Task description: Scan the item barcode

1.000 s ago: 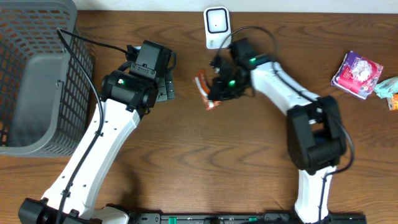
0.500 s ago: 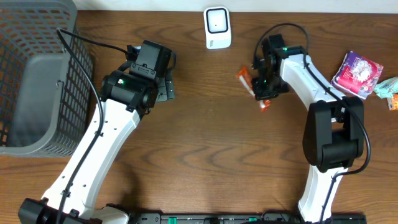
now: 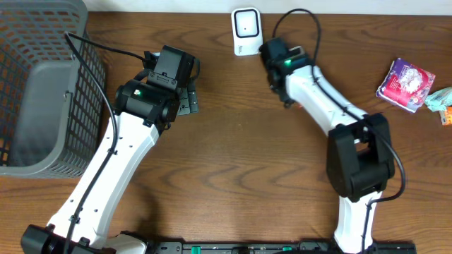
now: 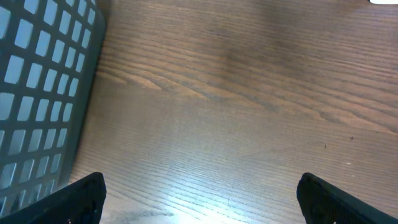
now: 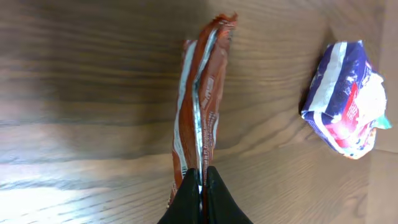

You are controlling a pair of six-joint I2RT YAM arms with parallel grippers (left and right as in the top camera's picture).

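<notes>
- The right gripper (image 5: pixel 200 179) has its two fingers pressed together on the lower end of a long red-brown snack packet (image 5: pixel 199 106). The fingers pinch it along the middle seam.
- In the right wrist view the snack packet goes from the fingers towards 12 o'clock, and the wooden table (image 5: pixel 81 93) is behind it. I cannot tell if the packet touches the wood.
- In the same view a purple packet (image 5: pixel 345 102) lies at 3 o'clock from the snack packet, well apart from it.
- From above, the head of the right arm is just beside the white scanner (image 3: pixel 246 29), at about 4 o'clock from it. The snack packet is hidden under the arm there.
- The scanner stands at the 12 o'clock edge of the table.
- The left gripper (image 4: pixel 199 186) has its jaws spread wide and holds nothing. Only bare wood is between the two fingertips.
- A grey basket (image 3: pixel 35 85) stands at 9 o'clock from the left gripper, near it.
- A green-blue wrapper (image 3: pixel 439 102) lies just beside the purple packet, at the 3 o'clock edge of the table.
</notes>
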